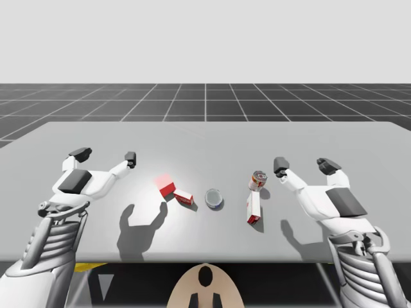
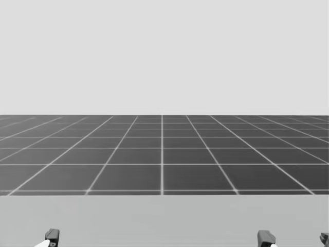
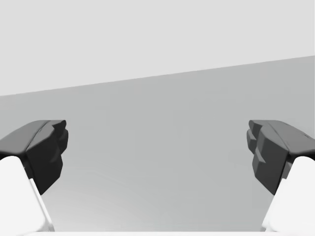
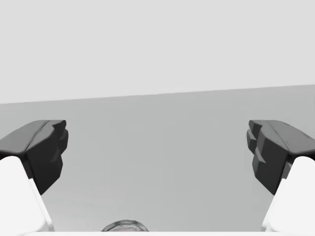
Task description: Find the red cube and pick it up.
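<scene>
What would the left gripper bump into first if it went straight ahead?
Probably nothing: the left gripper, open, points over bare table toward the far edge. The red cube lies off to its side, outside that line.

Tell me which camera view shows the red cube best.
The high view: the red cube sits on the table in plain sight, beside a small red box, nearer my left gripper. The head view looks over the table's far edge at the floor; both wrist views look along tabletop.
</scene>
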Controlling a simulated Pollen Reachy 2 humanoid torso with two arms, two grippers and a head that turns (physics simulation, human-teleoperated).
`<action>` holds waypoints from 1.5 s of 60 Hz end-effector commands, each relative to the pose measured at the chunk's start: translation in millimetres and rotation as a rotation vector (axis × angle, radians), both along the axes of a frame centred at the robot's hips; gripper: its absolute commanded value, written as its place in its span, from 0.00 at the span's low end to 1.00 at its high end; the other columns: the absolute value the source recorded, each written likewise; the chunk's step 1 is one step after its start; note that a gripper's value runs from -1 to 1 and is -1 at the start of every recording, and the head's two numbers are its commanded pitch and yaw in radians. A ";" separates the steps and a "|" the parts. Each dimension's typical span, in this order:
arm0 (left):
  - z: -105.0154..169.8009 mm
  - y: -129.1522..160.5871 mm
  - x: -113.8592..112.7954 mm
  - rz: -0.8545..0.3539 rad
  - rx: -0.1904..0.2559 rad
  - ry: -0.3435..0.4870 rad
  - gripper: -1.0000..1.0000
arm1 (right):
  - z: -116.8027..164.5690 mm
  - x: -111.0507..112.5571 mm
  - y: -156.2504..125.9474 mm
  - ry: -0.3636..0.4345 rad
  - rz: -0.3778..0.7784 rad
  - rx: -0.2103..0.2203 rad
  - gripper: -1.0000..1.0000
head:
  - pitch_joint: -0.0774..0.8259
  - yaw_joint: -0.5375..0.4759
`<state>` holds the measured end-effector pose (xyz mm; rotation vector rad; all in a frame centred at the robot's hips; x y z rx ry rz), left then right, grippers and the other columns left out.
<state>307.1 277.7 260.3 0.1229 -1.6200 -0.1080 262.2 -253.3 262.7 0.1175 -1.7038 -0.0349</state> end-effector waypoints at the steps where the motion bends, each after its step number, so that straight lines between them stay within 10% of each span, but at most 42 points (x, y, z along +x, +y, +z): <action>1: 0.0 -0.1 0.0 0.001 0.000 0.000 0.00 | -2.6 -1.3 2.6 -0.019 -0.030 0.011 0.00 | 0.10 0.52; 50: -0.9 0.9 1.2 0.001 0.011 0.003 0.00 | -1.4 1.0 1.9 0.005 -0.003 -0.012 0.00 | 0.63 0.60; 90: -1.0 -6.5 0.8 -0.062 -0.003 0.032 0.00 | -5.3 0.9 7.3 0.021 0.017 -0.032 0.00 | 0.80 0.79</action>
